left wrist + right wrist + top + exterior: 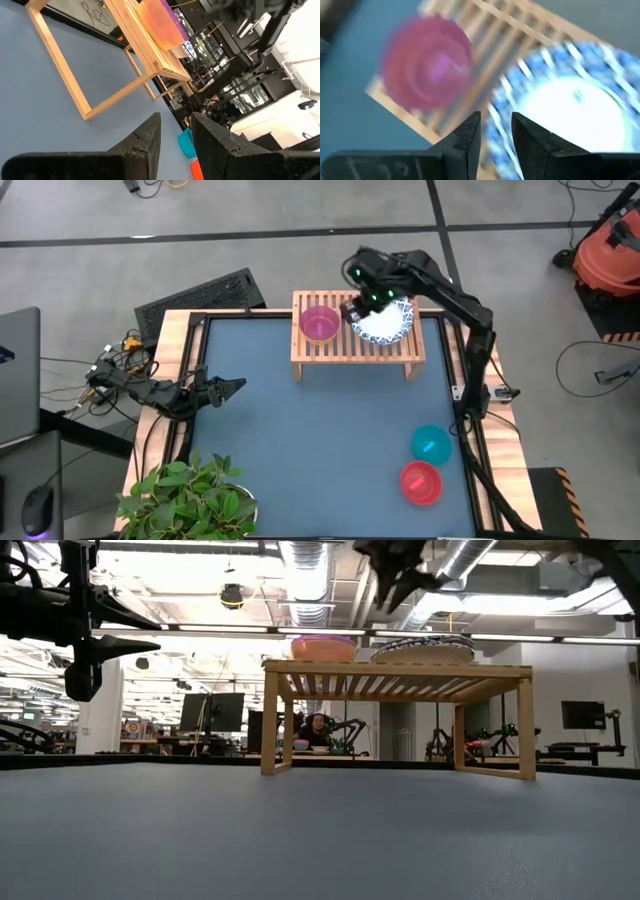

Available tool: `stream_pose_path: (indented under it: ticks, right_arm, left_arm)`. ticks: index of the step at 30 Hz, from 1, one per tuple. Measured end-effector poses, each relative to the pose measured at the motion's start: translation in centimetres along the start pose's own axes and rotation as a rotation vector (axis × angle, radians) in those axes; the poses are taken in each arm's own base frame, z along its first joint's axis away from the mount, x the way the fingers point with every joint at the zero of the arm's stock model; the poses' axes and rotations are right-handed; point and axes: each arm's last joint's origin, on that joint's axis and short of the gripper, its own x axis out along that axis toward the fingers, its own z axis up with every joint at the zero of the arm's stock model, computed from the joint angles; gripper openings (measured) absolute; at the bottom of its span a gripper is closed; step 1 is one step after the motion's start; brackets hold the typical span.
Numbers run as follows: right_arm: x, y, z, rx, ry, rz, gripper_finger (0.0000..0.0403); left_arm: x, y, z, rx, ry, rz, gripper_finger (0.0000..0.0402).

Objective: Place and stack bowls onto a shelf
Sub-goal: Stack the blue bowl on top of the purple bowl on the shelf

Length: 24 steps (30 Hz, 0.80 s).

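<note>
The light-wood shelf [358, 340] stands at the table's far side. On its slatted top a purple bowl [320, 323] sits at the left and a blue-and-white patterned bowl [388, 324] at the right; both show above the slats in the low view, the purple bowl [322, 645] beside the patterned bowl [423, 648]. My right gripper [354, 308] hangs partly open above the shelf, over the patterned bowl's left rim [496, 125], touching nothing. A teal bowl [432, 444] and a red bowl [421, 482] rest on the table near right. My left gripper [236, 387] waits open at the left edge.
A potted plant [190, 498] stands at the table's near left corner. A black ribbed mat [200, 298] lies beyond the far left corner. The middle of the blue table surface [320, 450] between the shelf and the near edge is bare. A person sits in the room behind [318, 728].
</note>
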Motion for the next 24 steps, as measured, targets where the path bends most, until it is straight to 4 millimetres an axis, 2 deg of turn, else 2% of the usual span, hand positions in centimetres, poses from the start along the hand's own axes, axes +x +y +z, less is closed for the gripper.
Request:
stream_pose_path:
  ticks: [2,5,8,12,20,24]
  right_arm:
    - [-0.8,0.5,-1.2,-0.01,-0.007,-0.061,0.0136]
    - [-2.5,1.2,-3.6,-0.026,-0.004,-0.045,0.0136]
    - [-3.1,1.8,-6.3,-0.014,0.021,-0.051,0.0133]
    - [-1.4,2.0,-10.9,0.027,0.127,-0.131,0.0129]
    - [2.2,0.8,-22.6,0.174,0.363,-0.307,0.013]
    - [3.3,0.3,-27.3,0.243,0.43,-0.356,0.013]
  left_arm:
    - [0.0,0.0,0.0,-0.001,0.0,-0.001,0.0094]
    - [0.0,0.0,0.0,-0.002,0.01,-0.007,0.0094]
    - [0.0,0.0,0.0,-0.001,0.013,-0.009,0.0094]
    - [0.0,0.0,0.0,-0.001,0.012,-0.009,0.0094]
    - [0.0,0.0,0.0,-0.002,0.012,-0.009,0.0094]
    - [0.0,0.0,0.0,-0.002,0.009,-0.006,0.0094]
